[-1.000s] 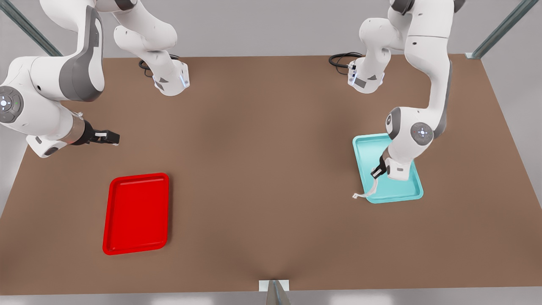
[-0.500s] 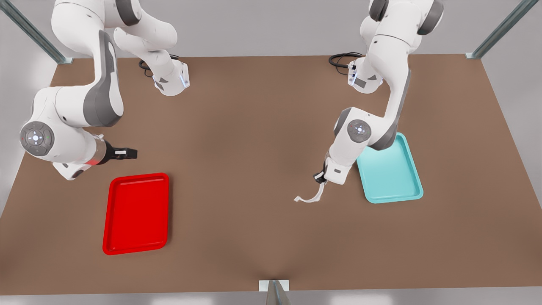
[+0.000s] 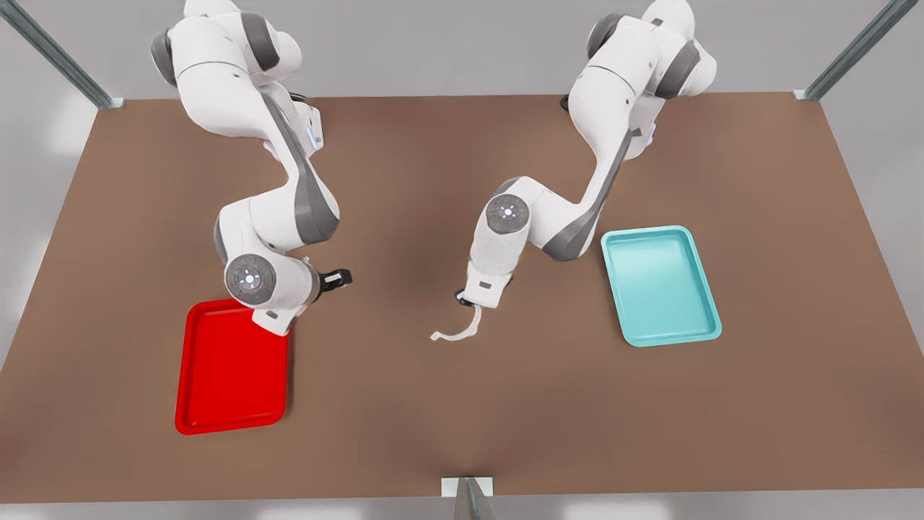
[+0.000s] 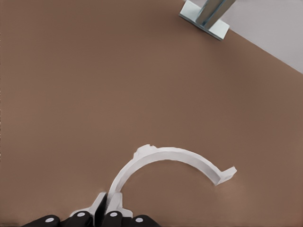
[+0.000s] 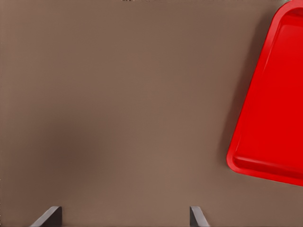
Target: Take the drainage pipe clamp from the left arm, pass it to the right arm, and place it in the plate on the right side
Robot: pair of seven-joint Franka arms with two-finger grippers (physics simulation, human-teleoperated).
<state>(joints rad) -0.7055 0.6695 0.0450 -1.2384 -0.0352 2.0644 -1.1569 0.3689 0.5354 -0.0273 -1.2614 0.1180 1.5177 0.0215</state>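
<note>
White clamp [image 3: 458,334] hangs pinched in the left gripper [image 3: 462,296] over mid-bench, clear of the teal tray [image 3: 660,284]. Handover and placing remain: the right gripper [image 3: 339,276], fingers spread wide and empty, waits near the red plate [image 3: 231,375].

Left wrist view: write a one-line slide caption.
Left gripper shut on one end of the drainage pipe clamp above the brown table.

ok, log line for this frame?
left tool: shut on clamp, mid-table | right tool: open, beside red tray | handover: pending
</note>
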